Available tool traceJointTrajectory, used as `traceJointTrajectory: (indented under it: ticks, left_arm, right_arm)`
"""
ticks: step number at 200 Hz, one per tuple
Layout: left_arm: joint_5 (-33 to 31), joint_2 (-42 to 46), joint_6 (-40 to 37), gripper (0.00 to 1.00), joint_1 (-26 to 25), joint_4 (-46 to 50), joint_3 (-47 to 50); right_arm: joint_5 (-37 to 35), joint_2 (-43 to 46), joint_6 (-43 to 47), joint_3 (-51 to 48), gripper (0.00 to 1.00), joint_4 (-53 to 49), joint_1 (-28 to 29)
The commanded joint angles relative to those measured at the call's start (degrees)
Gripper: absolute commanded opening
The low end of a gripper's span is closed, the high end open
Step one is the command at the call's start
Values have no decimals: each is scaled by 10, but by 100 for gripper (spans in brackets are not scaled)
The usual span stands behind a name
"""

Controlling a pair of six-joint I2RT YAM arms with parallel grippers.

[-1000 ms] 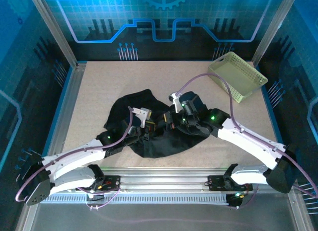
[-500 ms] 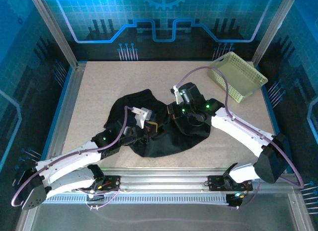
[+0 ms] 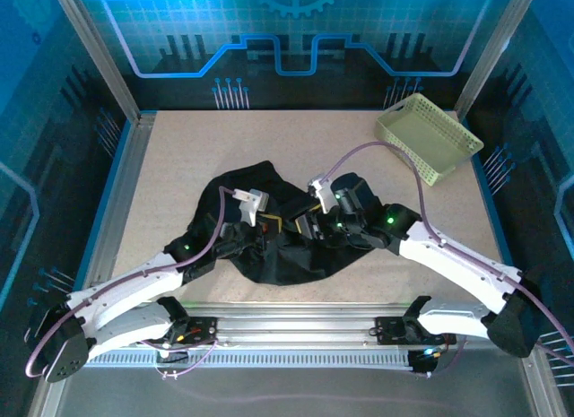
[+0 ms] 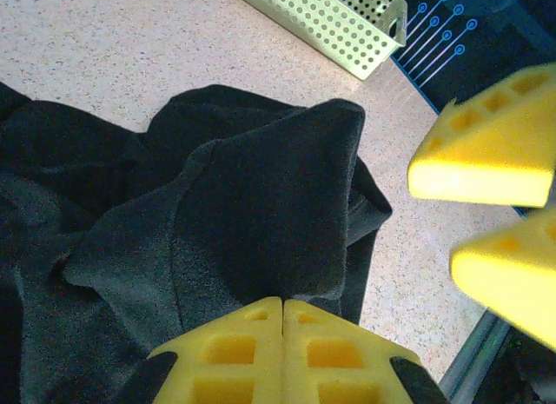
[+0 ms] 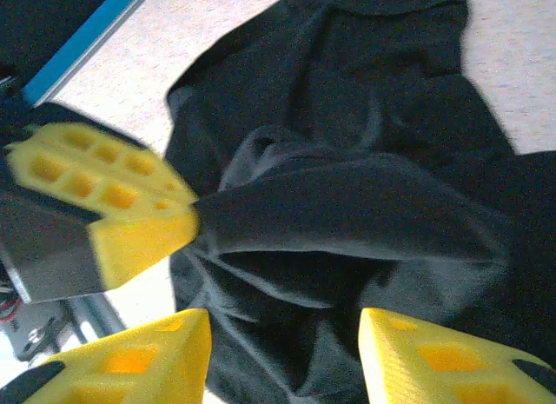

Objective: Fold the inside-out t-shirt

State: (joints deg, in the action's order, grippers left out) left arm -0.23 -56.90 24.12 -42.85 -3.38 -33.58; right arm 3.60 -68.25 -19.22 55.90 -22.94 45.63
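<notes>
The black t-shirt (image 3: pixel 289 260) lies crumpled in the middle of the table. My left gripper (image 3: pixel 276 227) is shut on a raised fold of the t-shirt (image 4: pixel 261 204), its yellow fingertips (image 4: pixel 261 321) pressed together on the cloth. My right gripper (image 3: pixel 306 227) faces it from the right, a short way off. In the right wrist view the right gripper (image 5: pixel 285 334) is open and hangs over the lifted fold of the t-shirt (image 5: pixel 365 213); nothing is between its fingers. No neck tag is visible.
The pale yellow-green lattice basket (image 3: pixel 429 137) stands at the back right corner, also seen as the basket (image 4: pixel 330 22) in the left wrist view. Bare speckled tabletop (image 3: pixel 179 157) surrounds the shirt. Metal rails edge the table.
The right arm swung back and then came forward and down toward the left gripper. The left gripper kept its hold on the fold and shifted slightly.
</notes>
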Motion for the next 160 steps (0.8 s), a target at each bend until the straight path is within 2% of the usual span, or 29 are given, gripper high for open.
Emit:
traceJointTrajectory:
  ticks: [1, 28, 50, 82, 90, 103, 134, 140, 160]
  left_arm:
    - [12, 1, 11, 0, 6, -19, 6]
    - [9, 9, 11, 0, 7, -12, 6]
    - [8, 16, 9, 0, 10, -5, 7]
    - [7, 23, 8, 0, 13, 2, 7]
    - [6, 25, 8, 0, 14, 4, 7]
    - [-1, 28, 7, 0, 15, 8, 6]
    - [-58, 13, -2, 0, 18, 54, -14]
    - [-67, 7, -5, 0, 19, 61, -18]
    - [-77, -18, -15, 0, 29, 80, -39]
  right_arm:
    - [36, -24, 25, -13, 50, 42, 25]
    - [25, -59, 34, -15, 53, 58, 28]
    - [0, -77, 60, -16, 61, 66, 26]
    - [-4, -107, 87, 0, 57, 72, 18]
    - [1, -111, 92, 2, 51, 75, 18]
    - [10, -107, 95, 10, 34, 68, 22]
    - [0, -65, 92, 41, 3, 21, 48]
    - [2, -55, 87, 45, 0, 14, 49]
    - [4, -27, 64, 59, 0, -3, 53]
